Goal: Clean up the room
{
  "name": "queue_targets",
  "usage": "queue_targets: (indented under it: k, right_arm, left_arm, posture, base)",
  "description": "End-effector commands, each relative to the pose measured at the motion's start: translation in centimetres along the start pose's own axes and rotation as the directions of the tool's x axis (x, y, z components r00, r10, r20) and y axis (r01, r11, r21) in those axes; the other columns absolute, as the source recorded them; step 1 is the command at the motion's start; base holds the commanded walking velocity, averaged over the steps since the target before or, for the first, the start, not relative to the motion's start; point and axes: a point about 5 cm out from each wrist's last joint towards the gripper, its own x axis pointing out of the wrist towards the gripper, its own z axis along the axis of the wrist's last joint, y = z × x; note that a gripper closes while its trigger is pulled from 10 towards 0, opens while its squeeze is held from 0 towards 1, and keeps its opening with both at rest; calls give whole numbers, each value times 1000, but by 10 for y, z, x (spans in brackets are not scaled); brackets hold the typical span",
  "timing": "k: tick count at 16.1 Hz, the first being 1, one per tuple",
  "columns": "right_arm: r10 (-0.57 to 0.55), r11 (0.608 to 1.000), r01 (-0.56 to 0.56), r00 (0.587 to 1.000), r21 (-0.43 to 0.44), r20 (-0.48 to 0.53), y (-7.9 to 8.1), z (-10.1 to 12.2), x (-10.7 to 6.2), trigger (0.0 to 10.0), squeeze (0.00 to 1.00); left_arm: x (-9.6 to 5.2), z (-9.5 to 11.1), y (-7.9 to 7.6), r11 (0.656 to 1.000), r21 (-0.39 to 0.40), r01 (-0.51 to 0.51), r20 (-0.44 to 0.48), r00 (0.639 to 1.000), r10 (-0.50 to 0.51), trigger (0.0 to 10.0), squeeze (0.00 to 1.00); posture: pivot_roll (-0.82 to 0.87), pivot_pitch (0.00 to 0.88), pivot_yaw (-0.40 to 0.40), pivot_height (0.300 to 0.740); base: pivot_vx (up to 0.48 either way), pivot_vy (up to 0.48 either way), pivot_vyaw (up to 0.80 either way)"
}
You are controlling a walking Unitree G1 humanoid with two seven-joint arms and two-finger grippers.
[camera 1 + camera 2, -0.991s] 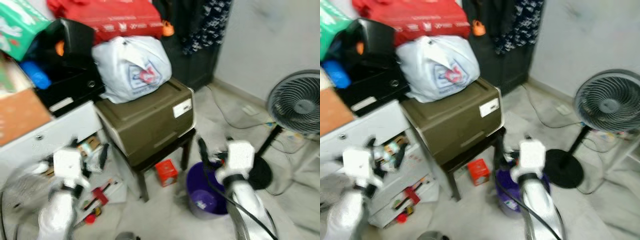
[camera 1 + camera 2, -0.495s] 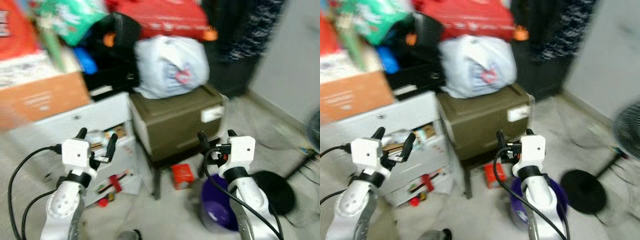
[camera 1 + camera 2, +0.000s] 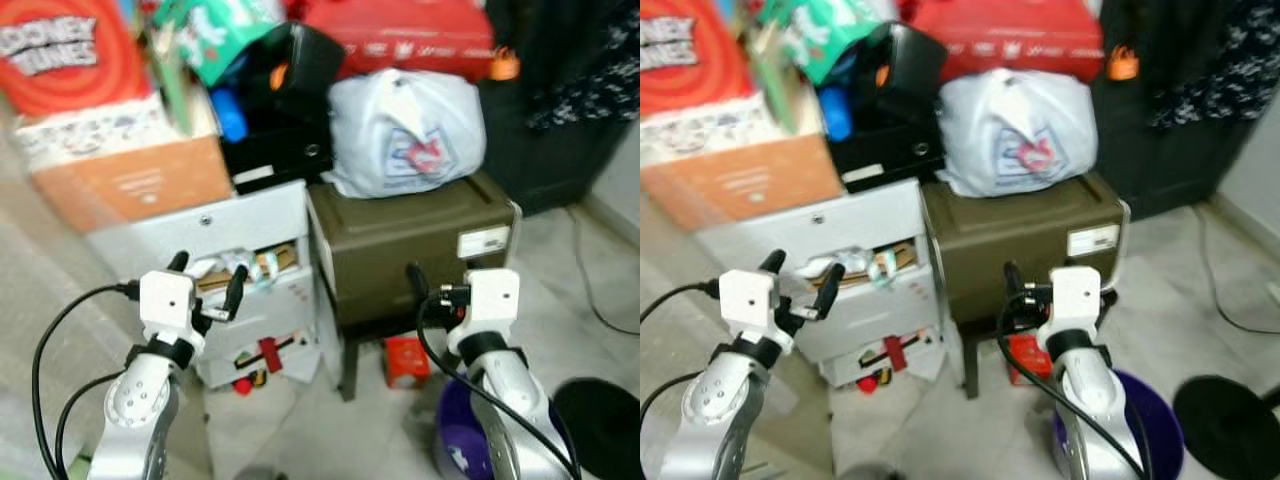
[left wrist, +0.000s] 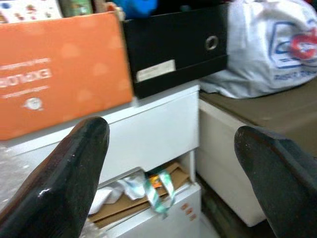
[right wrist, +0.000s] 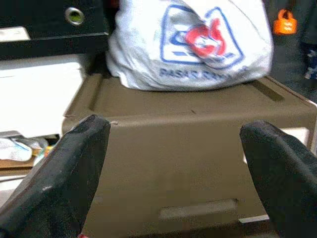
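A white drawer unit [image 3: 250, 225] stands in front of me, its drawers ajar and stuffed with paper and small clutter [image 3: 240, 270]. My left gripper [image 3: 208, 275] is raised just before those drawers, open and holding nothing [image 4: 168, 163]. To the right an olive storage box [image 3: 420, 240] sits on a dark stool with a white plastic bag [image 3: 405, 130] on top. In front of the olive box [image 5: 188, 148] my right gripper [image 3: 1035, 285] is held up, open and empty. A small red box [image 3: 405, 360] lies on the floor under the stool.
An orange cardboard box [image 3: 140, 180] and a black box [image 3: 280, 150] sit on the drawer unit, with a red bag [image 3: 400, 35] and other items piled above. A purple bucket [image 3: 455, 455] and a black fan base [image 3: 600, 415] stand on the floor at right. Cables trail across the floor.
The whole picture has shifted right, so the camera has turned left; the fan head has left the frame and the drawer unit is now nearer the centre, still left of it. Both grippers stay raised and open.
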Motion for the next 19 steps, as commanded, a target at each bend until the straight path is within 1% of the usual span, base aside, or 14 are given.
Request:
queue_targets:
  k: [1, 5, 19]
  right_arm:
    - [12, 1000, -12, 1000, 15, 7, 5, 3, 2, 10000, 0]
    - [20, 1000, -20, 1000, 13, 3, 6, 3, 4, 10000, 0]
    - [32, 999, -32, 999, 7, -5, 6, 3, 5, 10000, 0]
  left_arm:
    - [1, 0, 5, 1000, 20, -23, -20, 1000, 23, 10000, 0]
    - [2, 0, 4, 1000, 15, -6, -19, 1000, 6, 10000, 0]
    - [5, 0, 5, 1000, 12, -21, -26, 999, 22, 10000, 0]
  posture:
    - [-53, 0, 24, 740]
    - [-51, 0, 21, 740]
    - [-52, 0, 20, 740]
  base:
    - [0, 0, 0]
    - [0, 0, 530]
    - [0, 0, 798]
